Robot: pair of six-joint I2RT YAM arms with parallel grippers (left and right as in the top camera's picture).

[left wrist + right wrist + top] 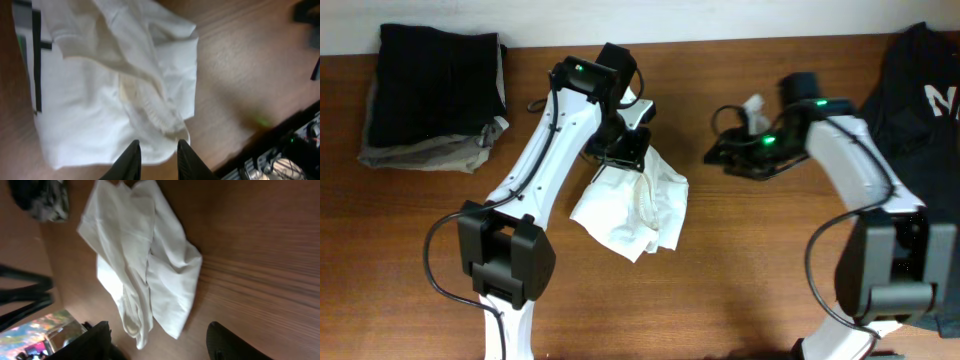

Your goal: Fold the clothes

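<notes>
Your left pincer point(158, 146) has its tips a little parted, poised at the edge of the white T-shirt point(638, 208), with nothing clamped between them. Your right pincer point(157, 327) is spread wide and holds nothing. It is over the desk point(740, 270), right of the shirt and apart from it. The shirt lies crumpled mid-desk in loose folds. A folded dark pile point(432, 90) sits at the far left corner, and another dark garment point(920, 80) at the right edge.

Looks like a robotics lab here: left arm point(545, 150) and right arm point(845, 150) at a wooden bench point(740, 260), white T-shirt point(635, 205) crumpled between them, folded dark clothes point(435, 95) stacked aside.
</notes>
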